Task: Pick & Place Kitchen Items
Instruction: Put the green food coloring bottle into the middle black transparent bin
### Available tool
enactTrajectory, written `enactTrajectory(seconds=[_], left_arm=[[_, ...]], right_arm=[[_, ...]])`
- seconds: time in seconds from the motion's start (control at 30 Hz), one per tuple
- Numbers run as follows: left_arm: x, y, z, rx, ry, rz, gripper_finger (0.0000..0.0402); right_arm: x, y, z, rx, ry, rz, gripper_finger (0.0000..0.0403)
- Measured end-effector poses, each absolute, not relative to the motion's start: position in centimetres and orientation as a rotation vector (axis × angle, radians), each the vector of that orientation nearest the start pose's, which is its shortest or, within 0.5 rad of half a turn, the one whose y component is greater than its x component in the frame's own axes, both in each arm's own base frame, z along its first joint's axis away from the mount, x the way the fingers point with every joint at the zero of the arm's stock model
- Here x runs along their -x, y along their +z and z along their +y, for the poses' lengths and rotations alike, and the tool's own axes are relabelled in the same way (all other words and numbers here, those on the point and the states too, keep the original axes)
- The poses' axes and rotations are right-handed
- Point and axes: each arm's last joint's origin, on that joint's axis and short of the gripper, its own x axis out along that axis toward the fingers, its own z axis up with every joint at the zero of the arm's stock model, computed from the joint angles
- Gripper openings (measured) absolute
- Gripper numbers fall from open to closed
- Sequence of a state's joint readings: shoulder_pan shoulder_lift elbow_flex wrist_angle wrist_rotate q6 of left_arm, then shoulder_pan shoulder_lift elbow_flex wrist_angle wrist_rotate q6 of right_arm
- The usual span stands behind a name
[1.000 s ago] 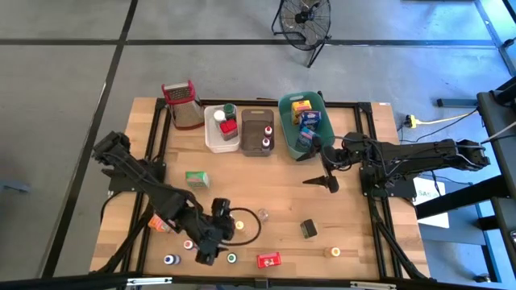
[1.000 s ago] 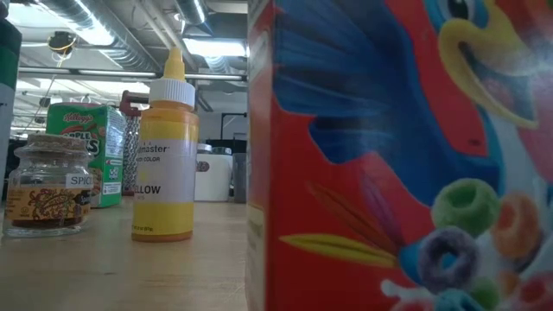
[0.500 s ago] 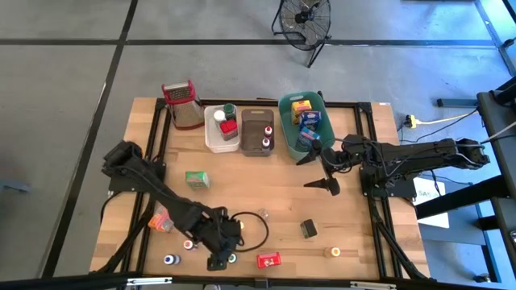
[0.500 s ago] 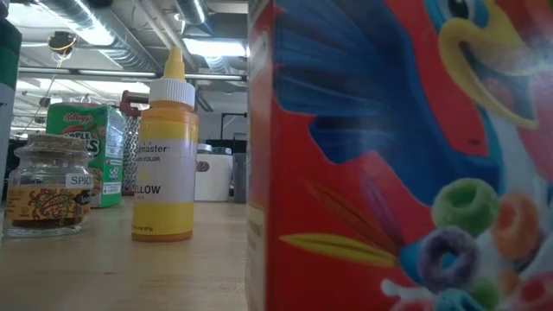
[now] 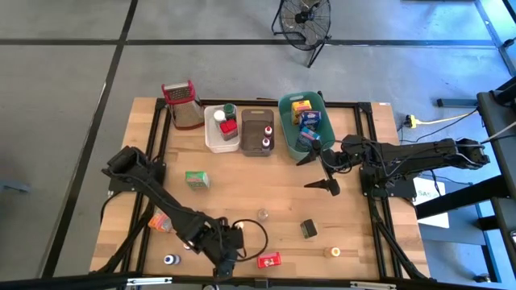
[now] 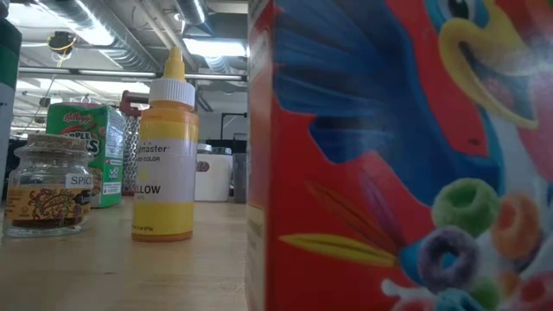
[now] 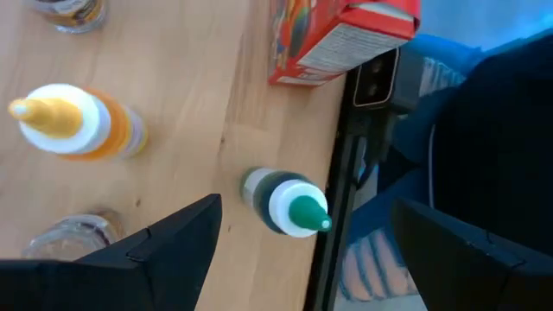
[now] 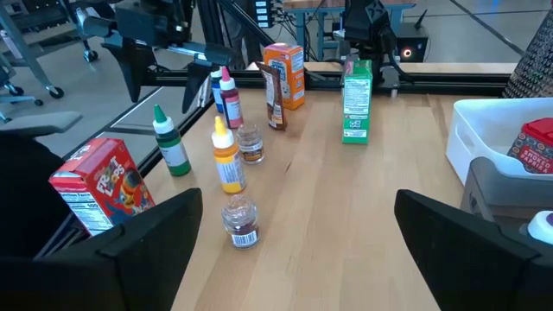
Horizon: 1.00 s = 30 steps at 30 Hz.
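reaching step in hand, nothing lifted yet. left pincer (image 7: 298,250) spread wide and empty, hanging over the near edge of the counter (image 5: 266,189) above a green-capped bottle (image 7: 285,203) that stands upright just beside the counter's black edge rail. likely target, judging from how the bottle sits between the two fingers in the left wrist view. yellow-capped squeeze bottle (image 7: 73,123) near it, red cereal box (image 7: 333,39) a little further along the same edge, a small glass jar (image 7: 73,235) close by as well.

right pincer (image 5: 320,171) also spread and empty, waiting near the teal bin (image 5: 288,121) on the far right of the counter.

next move, by the look of it: lower the left pincer straight down around the green-capped bottle, close on the body below the cap, lift clear of the rail, then carry toward the bins at the far side. care needed with the rail so close to one finger, and with the narrow bottle, which may tip if nudged off centre.

bottle itself: slim, dark green contents, white collar, pointed green nozzle cap. other items scattered: green box (image 5: 197,179), small dark packet (image 5: 309,229), orange box (image 5: 159,221). white bin (image 5: 211,138) and brown bin (image 5: 251,138) already holding a few pieces.
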<state>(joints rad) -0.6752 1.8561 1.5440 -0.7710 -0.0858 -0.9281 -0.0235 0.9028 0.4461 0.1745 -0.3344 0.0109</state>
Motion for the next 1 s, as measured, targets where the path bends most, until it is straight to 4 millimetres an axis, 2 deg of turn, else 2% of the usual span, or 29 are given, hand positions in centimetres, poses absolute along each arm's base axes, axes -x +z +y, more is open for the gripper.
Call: enactTrajectory(seconds=[0.47, 0.8, 1.0], left_arm=[[-30.07, 25.29, -24.75, 0.339, 0.015, 1.109, 0.0329], [-29.83, 25.3, -25.09, 0.405, 0.047, 1.109, 0.0329], [-29.84, 25.31, -25.13, 0.372, 0.016, 1.111, 0.0329]], right_arm=[[-19.43, 23.02, 0.49, -0.061, 0.307, 0.28, 0.0385], [-19.32, 22.65, 0.5, -0.093, 0.303, 0.322, 0.0385], [-19.33, 22.67, 0.5, -0.075, 0.305, 0.317, 0.0385]])
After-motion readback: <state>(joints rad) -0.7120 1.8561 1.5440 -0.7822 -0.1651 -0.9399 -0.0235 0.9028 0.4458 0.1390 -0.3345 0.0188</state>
